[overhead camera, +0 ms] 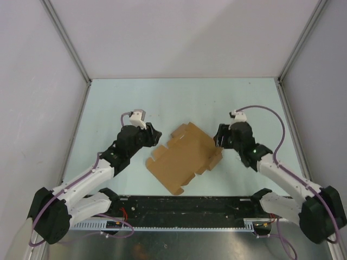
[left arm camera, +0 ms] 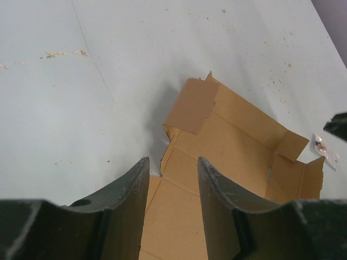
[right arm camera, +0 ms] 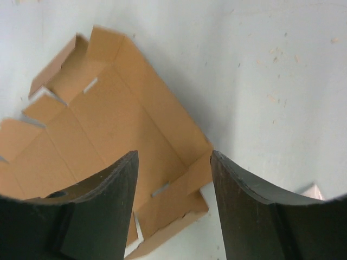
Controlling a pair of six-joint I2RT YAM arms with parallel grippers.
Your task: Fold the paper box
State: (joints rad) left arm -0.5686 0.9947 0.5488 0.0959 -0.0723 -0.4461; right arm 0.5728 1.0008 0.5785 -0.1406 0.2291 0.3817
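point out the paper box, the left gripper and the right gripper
paper box [overhead camera: 183, 157], top external view, middle of its main panel
left gripper [left arm camera: 173, 161], left wrist view, midway between its fingertips
right gripper [right arm camera: 174, 155], right wrist view, midway between its fingertips

Left gripper [left arm camera: 173, 162] jaws apart over paper box [left arm camera: 233, 146]; box on table [left arm camera: 81, 108], far flaps raised; small packet [left arm camera: 325, 149] just beside.

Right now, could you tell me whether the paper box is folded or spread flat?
Mostly spread: the paper box lies open on the table, with only a few edge flaps raised.
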